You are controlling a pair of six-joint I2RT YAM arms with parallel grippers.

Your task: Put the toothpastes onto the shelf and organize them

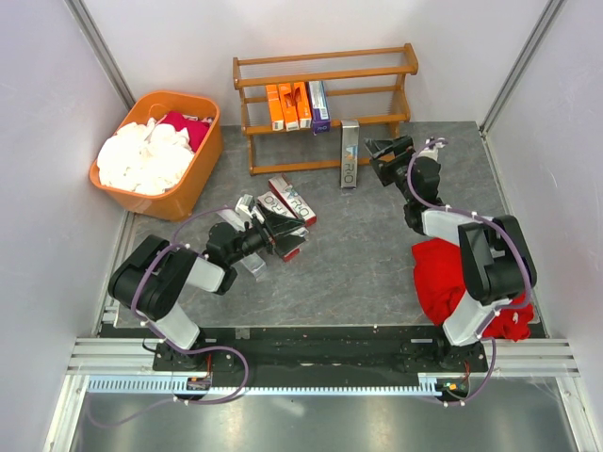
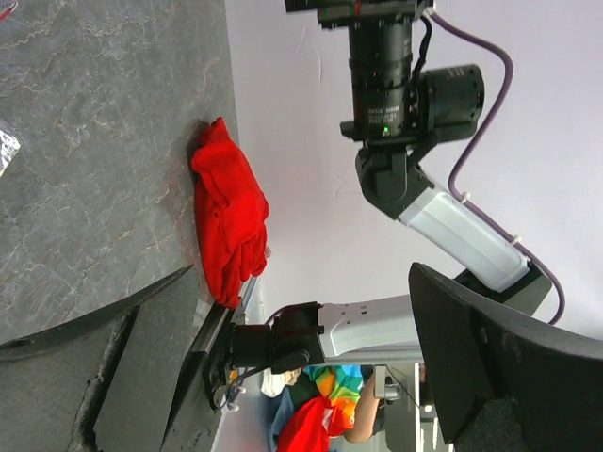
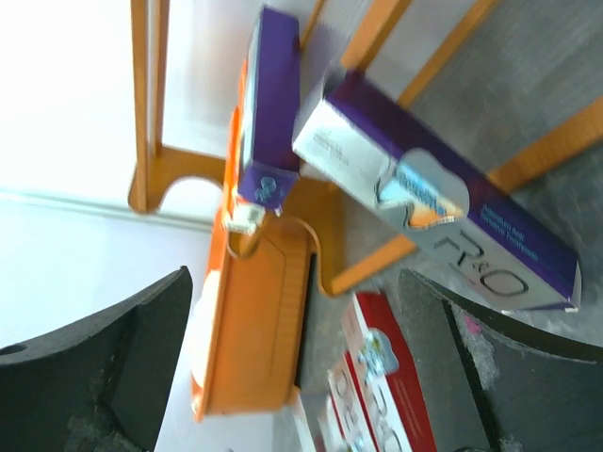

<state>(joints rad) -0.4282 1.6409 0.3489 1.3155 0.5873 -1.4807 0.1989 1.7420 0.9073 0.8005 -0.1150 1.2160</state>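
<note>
The wooden shelf (image 1: 325, 104) stands at the back. On its middle tier stand three orange toothpastes (image 1: 287, 105) and a purple one (image 1: 319, 104). A silver-and-purple carton (image 1: 350, 153) leans upright against the bottom rail; in the right wrist view this carton (image 3: 443, 212) lies just beyond my fingers. My right gripper (image 1: 379, 155) is open beside it, apart from it. Several red-and-silver and silver toothpastes (image 1: 292, 200) lie in a heap at mid-table. My left gripper (image 1: 287, 231) hovers open over that heap, with nothing between its fingers (image 2: 509, 358).
An orange tub (image 1: 155, 155) with white and red cloths sits at the back left. A red cloth (image 1: 443, 273) lies by the right arm's base, also seen from the left wrist as a red heap (image 2: 229, 212). White walls close in on three sides.
</note>
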